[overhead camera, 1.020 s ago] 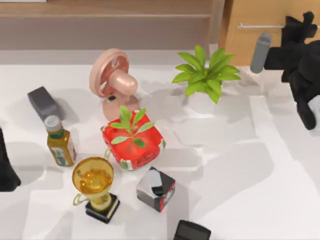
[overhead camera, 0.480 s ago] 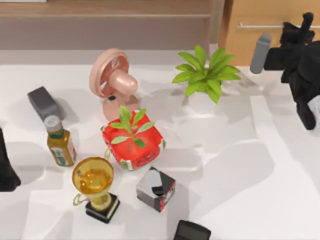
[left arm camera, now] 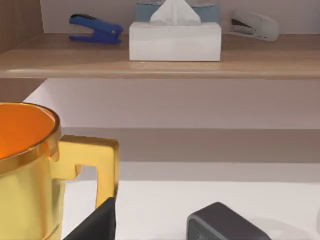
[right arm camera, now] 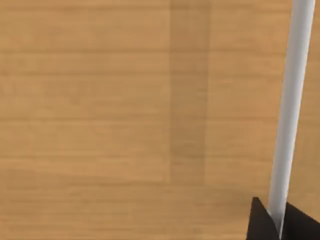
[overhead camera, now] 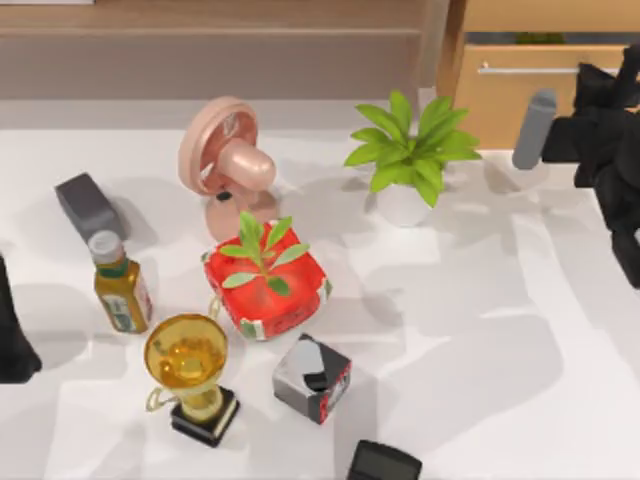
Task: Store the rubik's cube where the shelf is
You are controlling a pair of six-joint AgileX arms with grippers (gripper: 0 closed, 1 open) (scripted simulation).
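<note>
**Step in hand:** drawer opening, a preliminary to the fetch.

**Right end effector**: at the far right of the bench, fingers closed narrow on the silver bar handle of the drawer cabinet. I hold nothing else.

**Drawer:** stands slightly open, with a dark gap above its front.

**Rubik's cube**: by my judgement, the sliver of green in that gap. Too little shows to be sure.

**Shelf**: long wooden board along the far left, its recess beneath, right beside the drawer cabinet.

**Left arm**: parked at the near left edge, beside the gold trophy.

**Other bench stock:** pink fan, red pot, white-potted plant, bottle.

**Next move calls for:** a straight pull toward the near side until the cube is uncovered. I would then release the handle, reach in from above for the cube, and carry it left over the plant to the shelf.
</note>
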